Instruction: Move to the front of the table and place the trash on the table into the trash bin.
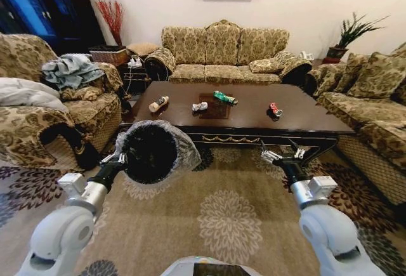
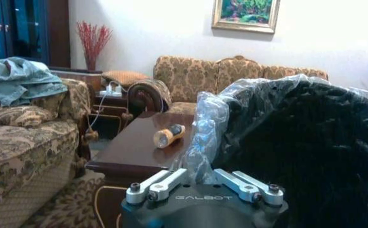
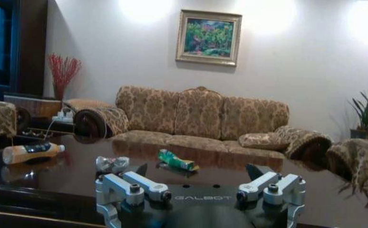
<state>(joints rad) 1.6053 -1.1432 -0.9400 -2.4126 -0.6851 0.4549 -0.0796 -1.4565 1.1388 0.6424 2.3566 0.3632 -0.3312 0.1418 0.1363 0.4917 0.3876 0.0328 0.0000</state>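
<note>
The robot stands at the front of the glossy dark-brown wooden surface [image 1: 254, 114], where all four pieces of trash lie unbinned: a tan-and-white small bottle [image 1: 158, 103], a crumpled grey-white wrapper [image 1: 200, 106], a green wrapper [image 1: 224, 97] and a crushed red can [image 1: 275, 109]. The left pincer [image 1: 119, 159] is clenched on the bagged rim of the small round black trash bin [image 1: 150, 153], held off the floor just short of the surface's near-left corner. The right pincer [image 1: 281, 153] hangs released and empty below the front edge, nearest the can and well short of everything else.
</note>
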